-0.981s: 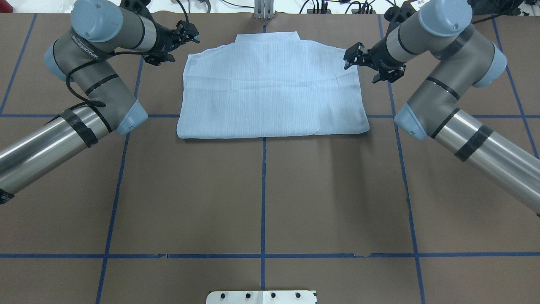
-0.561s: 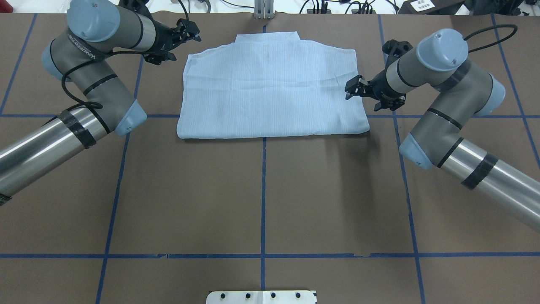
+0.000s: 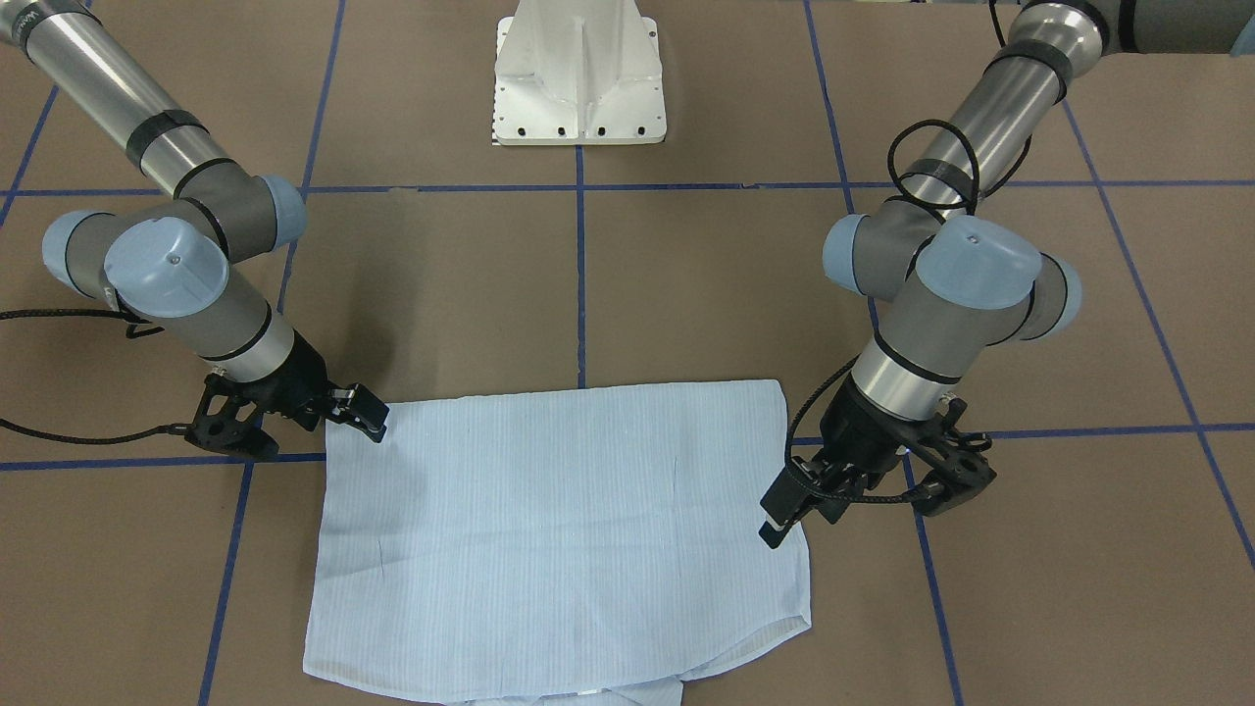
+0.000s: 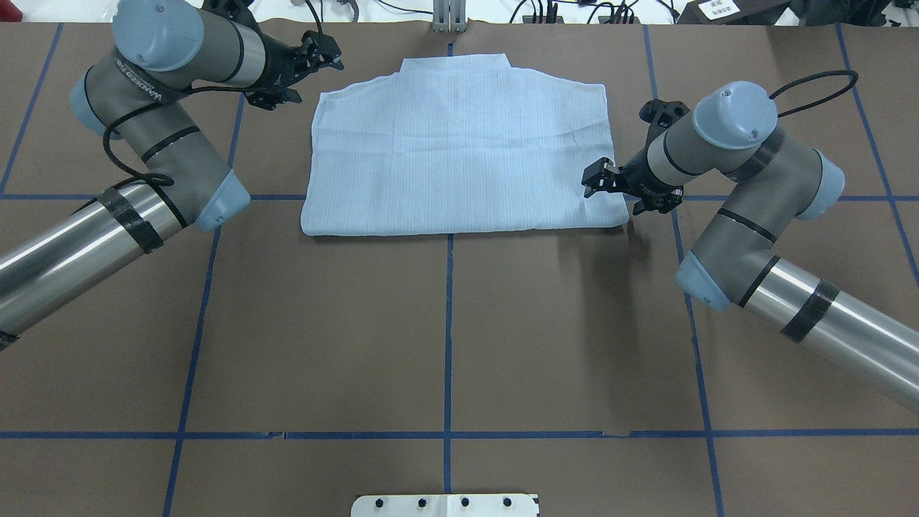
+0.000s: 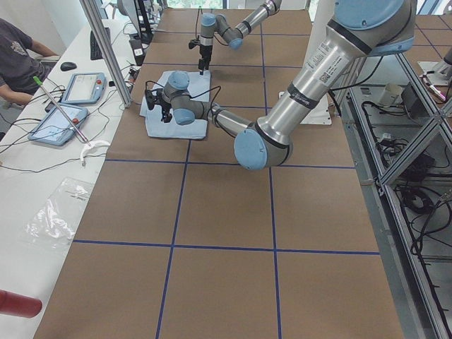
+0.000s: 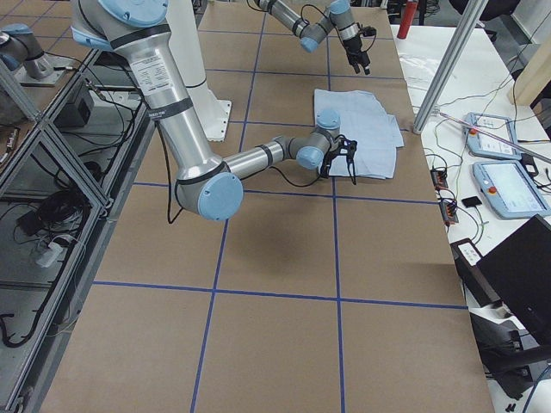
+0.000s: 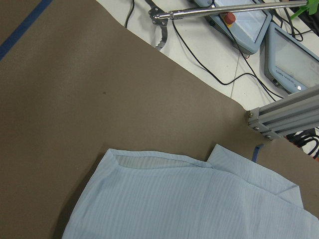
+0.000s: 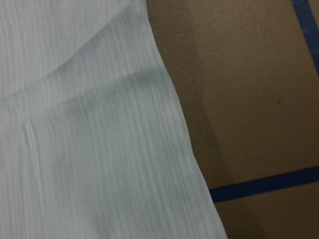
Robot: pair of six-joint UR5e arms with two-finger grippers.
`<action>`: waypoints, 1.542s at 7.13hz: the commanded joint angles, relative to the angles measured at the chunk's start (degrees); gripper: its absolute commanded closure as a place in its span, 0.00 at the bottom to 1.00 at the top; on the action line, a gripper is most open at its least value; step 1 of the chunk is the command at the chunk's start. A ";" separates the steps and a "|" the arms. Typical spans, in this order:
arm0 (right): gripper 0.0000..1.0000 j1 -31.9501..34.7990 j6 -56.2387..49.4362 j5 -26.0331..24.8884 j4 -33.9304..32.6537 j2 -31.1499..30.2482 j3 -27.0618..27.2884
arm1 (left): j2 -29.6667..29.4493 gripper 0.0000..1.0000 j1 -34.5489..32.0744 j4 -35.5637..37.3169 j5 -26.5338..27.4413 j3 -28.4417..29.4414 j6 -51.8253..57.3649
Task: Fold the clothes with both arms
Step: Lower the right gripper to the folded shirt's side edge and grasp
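Note:
The clothes are one pale blue shirt, folded into a flat rectangle at the far middle of the table, collar at the far edge. The shirt looks smooth in the front-facing view. My left gripper hovers open just off its far-left shoulder corner; the left wrist view shows that corner of the shirt below. My right gripper is open, low over the shirt's right edge near the near hem corner. The right wrist view shows the shirt edge close up. Neither gripper holds cloth.
Blue tape lines grid the brown table. The white pedestal base stands at the robot's side. An aluminium post, cables and teach pendants lie beyond the far edge, where a person sits.
My right gripper has moved from the shirt's far-right shoulder along the right edge toward the near hem corner, and lower. The left gripper has barely shifted. The shirt has not moved.

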 commanded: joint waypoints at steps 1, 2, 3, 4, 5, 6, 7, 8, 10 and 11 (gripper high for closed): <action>0.02 -0.10 0.00 0.04 -0.05 -0.45 -0.14 | 0.04 0.00 0.00 -0.01 -0.41 -0.29 0.00; 0.02 -0.19 0.00 -0.05 -0.05 -0.80 -0.23 | 0.04 0.00 0.00 0.08 -0.68 -0.46 0.00; 0.10 -0.19 0.00 0.04 -0.05 -1.15 -0.06 | 0.13 0.00 0.00 -0.01 -0.68 -0.55 0.00; 0.32 -0.19 0.00 0.30 -0.05 -1.15 -0.14 | 0.13 0.00 0.00 -0.01 -0.59 -0.73 0.00; 0.58 -0.19 0.00 0.56 -0.05 -1.24 -0.14 | 0.13 0.00 0.00 -0.01 -0.59 -0.73 0.00; 0.85 -0.19 0.00 0.57 -0.05 -1.24 -0.06 | 0.13 0.00 0.00 -0.01 -0.59 -0.73 0.09; 1.00 -0.10 0.00 0.74 -0.05 -1.24 0.47 | 0.13 0.00 0.00 -0.01 -0.59 -0.73 0.00; 1.00 0.07 0.08 1.53 -1.96 -0.81 0.56 | 0.13 0.00 0.00 0.08 -0.51 -0.73 0.00; 1.00 2.00 0.78 4.68 -4.35 -1.06 2.22 | 0.13 0.00 0.00 0.17 -0.51 -1.51 0.00; 1.00 3.31 -0.34 6.61 -3.92 -4.29 5.01 | 0.13 0.00 0.00 0.34 -0.51 -2.13 0.00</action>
